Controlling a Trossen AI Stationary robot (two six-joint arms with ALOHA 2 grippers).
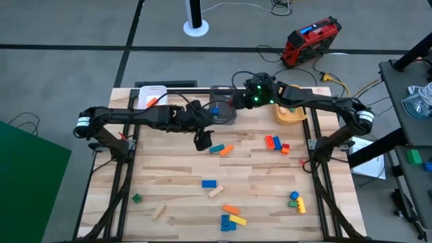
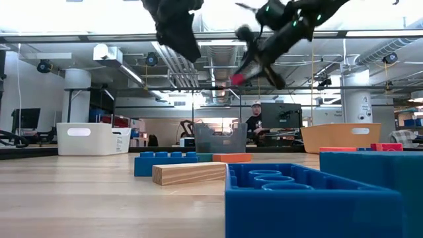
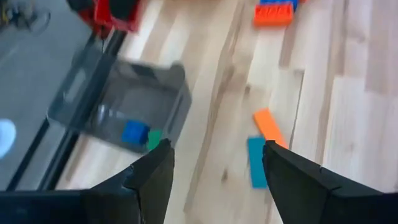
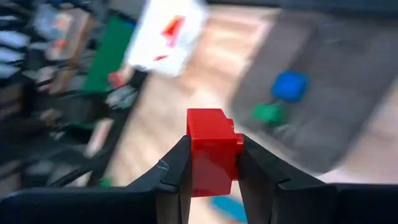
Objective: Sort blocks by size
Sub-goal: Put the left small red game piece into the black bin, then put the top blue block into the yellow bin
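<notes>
Right gripper (image 4: 211,163) pinches a small red block (image 4: 211,151) between its two fingers, block standing proud above the fingertips; right arm reaches in from the table's right side across the back edge, gripper raised off the surface near the grey bin (image 1: 223,110), red block visible held high in the low view (image 2: 236,79); grey bin holds a blue block (image 4: 290,85) and a green block (image 4: 268,112) in the right wrist view; left gripper (image 3: 214,163) empty, fingers spread apart, nothing between them; left arm stretches from the table's left side toward the middle, gripper lifted above the wood just in front of the grey bin, pointing down at a teal block (image 3: 256,161) and an orange block (image 3: 269,126) lying touching end to corner; white bin (image 1: 149,95) at the back left, orange bin (image 1: 290,115) at the back right beside the right arm; on the wooden table (image 1: 175,169) loose blocks scattered: orange-and-blue pair (image 1: 273,142) with a red cube (image 1: 285,148) right of centre; blue brick (image 1: 209,183) and plain wood bar (image 1: 216,192) in the middle; small green cube (image 1: 137,198) and wood bar (image 1: 158,212) front left; orange, yellow and blue cluster (image 1: 231,217) at front centre; green, blue and yellow group (image 1: 296,201) front right; a person (image 2: 254,119) stands far back in the room.
</notes>
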